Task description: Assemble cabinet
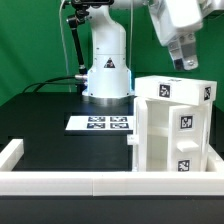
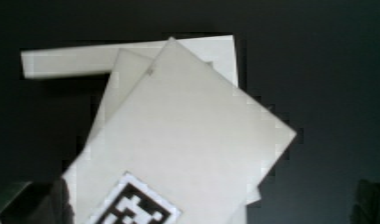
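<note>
The white cabinet (image 1: 172, 128) stands on the black table at the exterior view's right. Its top panel (image 1: 178, 90) carries square tags, and more tags show on its front uprights. My gripper (image 1: 185, 64) hangs in the air just above the cabinet's top right corner, not touching it, and it looks open and empty. In the wrist view the cabinet (image 2: 187, 115) fills the middle as overlapping white panels, with one tag (image 2: 142, 205) at the frame's edge. Dark fingertips (image 2: 13, 205) show only faintly at the frame's corners, wide apart.
The marker board (image 1: 103, 123) lies flat in front of the robot base (image 1: 107, 65). A low white border rail (image 1: 60, 181) runs along the table's front, with a short piece (image 1: 10, 152) at the exterior view's left. A cable hangs behind the base.
</note>
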`<state>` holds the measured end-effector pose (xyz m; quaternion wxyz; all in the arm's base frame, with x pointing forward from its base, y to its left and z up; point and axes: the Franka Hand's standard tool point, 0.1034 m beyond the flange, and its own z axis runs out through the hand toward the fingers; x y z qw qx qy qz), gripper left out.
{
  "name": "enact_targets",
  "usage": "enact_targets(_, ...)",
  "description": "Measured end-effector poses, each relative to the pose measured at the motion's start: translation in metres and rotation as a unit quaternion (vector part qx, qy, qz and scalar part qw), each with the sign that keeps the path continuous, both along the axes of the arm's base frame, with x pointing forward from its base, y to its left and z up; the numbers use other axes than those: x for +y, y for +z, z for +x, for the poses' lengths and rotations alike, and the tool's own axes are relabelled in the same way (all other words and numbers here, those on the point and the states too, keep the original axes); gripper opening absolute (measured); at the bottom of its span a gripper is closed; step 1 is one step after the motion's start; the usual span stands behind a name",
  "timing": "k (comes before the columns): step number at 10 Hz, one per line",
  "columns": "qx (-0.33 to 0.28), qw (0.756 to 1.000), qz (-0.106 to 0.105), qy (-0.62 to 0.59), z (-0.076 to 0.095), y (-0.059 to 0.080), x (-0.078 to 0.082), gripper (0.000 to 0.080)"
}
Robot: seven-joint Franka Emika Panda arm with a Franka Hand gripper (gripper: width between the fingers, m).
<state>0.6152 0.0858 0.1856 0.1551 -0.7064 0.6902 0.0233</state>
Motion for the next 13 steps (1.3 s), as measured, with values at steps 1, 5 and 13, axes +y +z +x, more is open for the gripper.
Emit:
enact_targets(1, -0.012, 0.997, -0.015, 0.073, 0.0026, 0.0005, 0.0013, 0.0797)
enact_targets(5, -0.042, 0.961, -0.057, 0.269, 0.0038, 0.0022, 0.0062, 0.0797)
enact_targets(13, -0.123, 0.667, -0.162, 0.717, 0.0032, -0.0009, 0.0027, 0.0797)
